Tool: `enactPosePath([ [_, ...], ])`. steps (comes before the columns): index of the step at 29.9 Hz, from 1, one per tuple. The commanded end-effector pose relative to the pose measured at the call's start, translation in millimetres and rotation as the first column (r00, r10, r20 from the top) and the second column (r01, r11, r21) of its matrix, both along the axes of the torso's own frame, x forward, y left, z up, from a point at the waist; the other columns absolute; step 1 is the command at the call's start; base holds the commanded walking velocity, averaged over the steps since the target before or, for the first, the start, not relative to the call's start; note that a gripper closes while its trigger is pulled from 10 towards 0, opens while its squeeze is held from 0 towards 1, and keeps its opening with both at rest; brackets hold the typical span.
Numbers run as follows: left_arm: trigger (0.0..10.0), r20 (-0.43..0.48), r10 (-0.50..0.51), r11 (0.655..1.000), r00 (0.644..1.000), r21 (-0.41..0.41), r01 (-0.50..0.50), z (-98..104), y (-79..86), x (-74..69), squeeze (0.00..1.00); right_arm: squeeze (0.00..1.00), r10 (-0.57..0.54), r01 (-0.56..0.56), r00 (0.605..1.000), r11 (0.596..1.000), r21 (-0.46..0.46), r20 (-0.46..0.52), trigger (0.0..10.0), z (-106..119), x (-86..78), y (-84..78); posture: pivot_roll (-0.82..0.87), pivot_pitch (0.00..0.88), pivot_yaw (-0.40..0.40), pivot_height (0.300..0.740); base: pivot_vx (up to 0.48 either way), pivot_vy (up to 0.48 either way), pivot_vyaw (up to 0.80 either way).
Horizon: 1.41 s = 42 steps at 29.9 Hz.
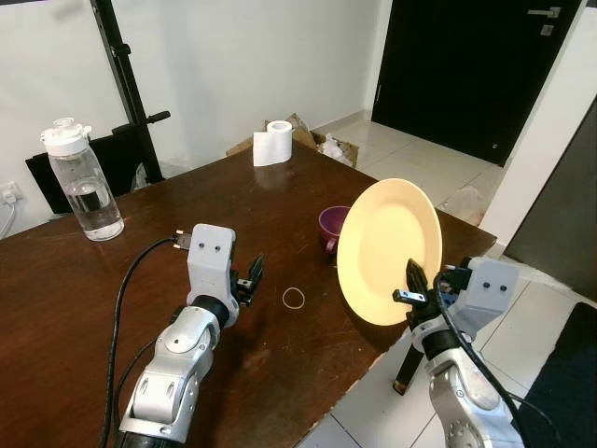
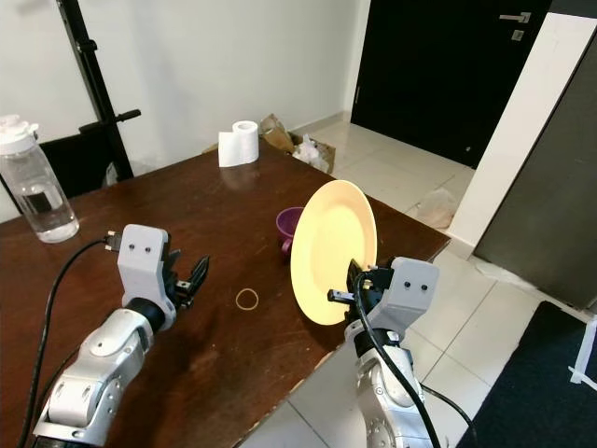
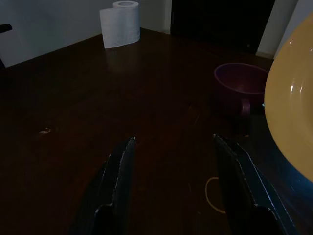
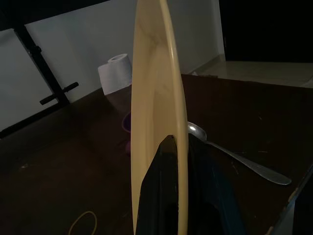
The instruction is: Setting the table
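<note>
Over the near corner of the dark table, the right gripper pinches the bottom rim of a yellow plate, holding it up on its edge; a purple mug and a spoon sit behind it; the left gripper hangs above the wood with its fingers spread apart, near a rubber band.

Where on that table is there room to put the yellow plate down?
Bare wood lies between the water bottle, toilet roll and left claw. It is crowded near the right claw holding the plate: purple cup, spoon, rubber band.
</note>
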State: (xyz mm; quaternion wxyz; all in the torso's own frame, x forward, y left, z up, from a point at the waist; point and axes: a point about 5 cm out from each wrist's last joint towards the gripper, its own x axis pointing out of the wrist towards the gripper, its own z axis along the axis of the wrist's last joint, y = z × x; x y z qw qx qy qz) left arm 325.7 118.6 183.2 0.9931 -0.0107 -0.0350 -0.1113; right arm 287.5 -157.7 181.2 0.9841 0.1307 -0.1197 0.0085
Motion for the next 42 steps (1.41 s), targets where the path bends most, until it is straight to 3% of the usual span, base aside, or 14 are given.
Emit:
enactPosePath([
  [1,10.0,-0.024,0.009,1.000,1.000,-0.010,-0.009,-3.7,2.7,-1.7,0.00,0.00,0.006,-0.006,1.000,1.000,0.001,-0.001,10.0,0.0,0.0,0.6,-0.08,0.020,0.094,0.740,-0.416,0.000,0.00],
  [21,10.0,-0.028,0.016,1.000,0.999,-0.012,-0.016,-3.9,3.8,-1.3,0.00,0.00,0.011,-0.011,1.000,1.000,-0.002,-0.002,10.0,0.1,-0.3,2.0,-0.08,0.016,0.095,0.740,-0.458,0.000,0.00],
  [42,10.0,-0.031,0.047,0.999,0.998,0.027,-0.046,-4.9,6.6,1.8,0.00,0.00,0.008,-0.008,1.000,1.000,-0.001,-0.002,10.0,0.0,-0.5,1.5,-0.09,0.018,0.100,0.740,0.025,0.000,0.00],
])
